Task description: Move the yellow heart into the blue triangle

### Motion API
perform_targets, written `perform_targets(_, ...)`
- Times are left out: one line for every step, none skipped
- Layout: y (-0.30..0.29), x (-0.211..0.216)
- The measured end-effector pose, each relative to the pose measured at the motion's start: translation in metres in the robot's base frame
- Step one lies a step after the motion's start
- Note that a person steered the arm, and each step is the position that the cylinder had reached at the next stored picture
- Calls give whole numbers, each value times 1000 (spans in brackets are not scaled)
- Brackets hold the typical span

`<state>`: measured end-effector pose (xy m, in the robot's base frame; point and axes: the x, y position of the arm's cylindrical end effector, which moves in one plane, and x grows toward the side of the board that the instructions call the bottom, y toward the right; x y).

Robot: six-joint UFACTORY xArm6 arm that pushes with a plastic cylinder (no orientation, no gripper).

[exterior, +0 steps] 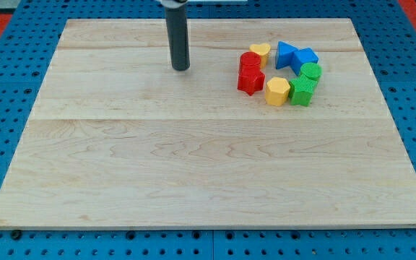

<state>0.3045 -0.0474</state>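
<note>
The yellow heart [260,51] lies near the view's top right, just left of the blue triangle [287,55], with a small gap between them. My tip [181,68] rests on the board well to the left of the heart, roughly a hundred pixels away, touching no block.
The blocks form a ring: a second blue block [307,56], a green round block [310,71], a green block [302,91], a yellow hexagon [277,91], a red star [250,81] and a red round block [250,62]. The wooden board [193,159] sits on a blue pegboard.
</note>
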Motion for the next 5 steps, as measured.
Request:
perform_targets(3,-17)
perform_targets(0,-17)
perform_targets(0,-18)
perform_targets(11,-18)
perform_targets(36,-18)
